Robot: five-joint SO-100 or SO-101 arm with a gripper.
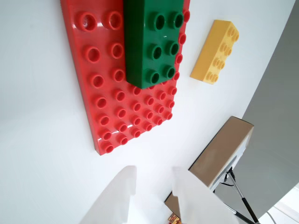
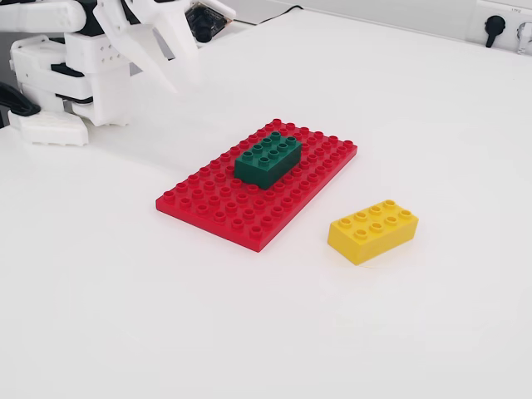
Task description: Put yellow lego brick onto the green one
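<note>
- Nearest the lens in the fixed view lies the yellow lego brick (image 2: pixel 373 230) on the white desk (image 2: pixel 125 316), studs up, its long side running slantwise. It sits just beside the red baseplate (image 2: pixel 216 208), off that plate's right-hand near corner, with a narrow strip of bare desk between the two. Nothing touches it.
- In the wrist view the yellow lego brick (image 1: pixel 215 52) shows at the upper right, again clear of the red baseplate (image 1: pixel 107 93) and to the right of it.
- The red baseplate is a large flat studded sheet lying flat on the desk, slanted in the fixed view so that one corner points toward the camera.
- The green one (image 2: pixel 268 160) stands pressed onto the red baseplate, in the middle of it, studs up, its length following the plate's long side. In the wrist view the green one (image 1: pixel 150 42) shows near the plate's right edge at the top of the picture.
- Farthest, beyond the red baseplate at the upper left of the fixed view, hangs the white arm with its claw (image 2: pixel 170 58) above the desk, well apart from the plate and both bricks.
- The claw (image 1: pixel 154 179) is spread: the wrist view shows its two white fingers (image 1: pixel 119 191) with a clear gap between them and nothing in it.
- Beside the fingers in the wrist view, below the red baseplate's right side, stands a brownish box (image 1: pixel 219 154).
</note>
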